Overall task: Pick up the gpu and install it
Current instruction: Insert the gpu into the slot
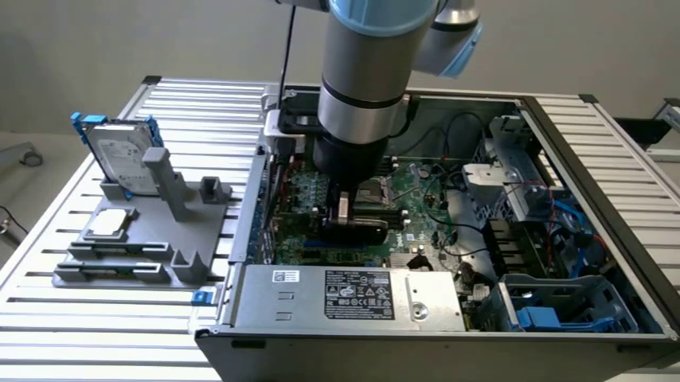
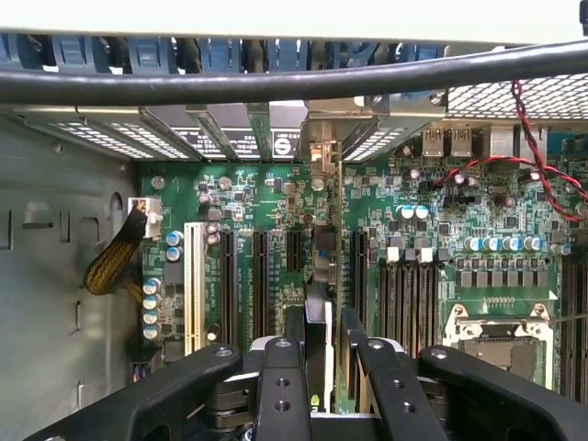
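Pickup looks done: the gripper (image 2: pixel 322 323) clenches the gpu (image 2: pixel 323 262) edge-on between its jaws, low over the motherboard (image 2: pixel 248 197), not clearly seated.

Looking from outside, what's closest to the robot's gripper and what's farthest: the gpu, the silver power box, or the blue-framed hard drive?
1. The gpu: held in the gripper, inside the case.
2. The silver power box: along the case's edge nearest the camera.
3. The blue-framed hard drive: outside the case, on the exterior view's left.
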Controlling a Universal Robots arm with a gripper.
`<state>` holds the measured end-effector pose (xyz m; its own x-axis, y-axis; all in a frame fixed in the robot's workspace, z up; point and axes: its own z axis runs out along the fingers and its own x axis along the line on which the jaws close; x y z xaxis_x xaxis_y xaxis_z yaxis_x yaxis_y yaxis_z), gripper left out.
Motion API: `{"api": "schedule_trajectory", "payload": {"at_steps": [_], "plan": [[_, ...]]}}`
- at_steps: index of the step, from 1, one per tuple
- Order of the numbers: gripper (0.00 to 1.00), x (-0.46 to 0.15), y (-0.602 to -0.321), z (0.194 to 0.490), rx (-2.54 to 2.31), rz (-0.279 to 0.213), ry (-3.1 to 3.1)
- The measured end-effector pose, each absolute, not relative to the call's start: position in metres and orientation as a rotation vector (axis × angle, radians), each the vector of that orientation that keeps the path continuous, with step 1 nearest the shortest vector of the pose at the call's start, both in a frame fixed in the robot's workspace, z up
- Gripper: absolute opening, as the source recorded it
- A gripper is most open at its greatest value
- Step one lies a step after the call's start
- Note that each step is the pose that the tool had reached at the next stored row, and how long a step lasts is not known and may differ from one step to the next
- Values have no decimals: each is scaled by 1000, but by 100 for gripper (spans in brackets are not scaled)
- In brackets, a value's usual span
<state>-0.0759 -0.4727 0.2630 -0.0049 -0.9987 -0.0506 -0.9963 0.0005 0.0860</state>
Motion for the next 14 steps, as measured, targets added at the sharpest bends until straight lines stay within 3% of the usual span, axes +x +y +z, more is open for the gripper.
{"api": "schedule_trajectory", "payload": {"at_steps": [14], "plan": [[27, -77, -472, 261, 2199, -152, -2205]]}}
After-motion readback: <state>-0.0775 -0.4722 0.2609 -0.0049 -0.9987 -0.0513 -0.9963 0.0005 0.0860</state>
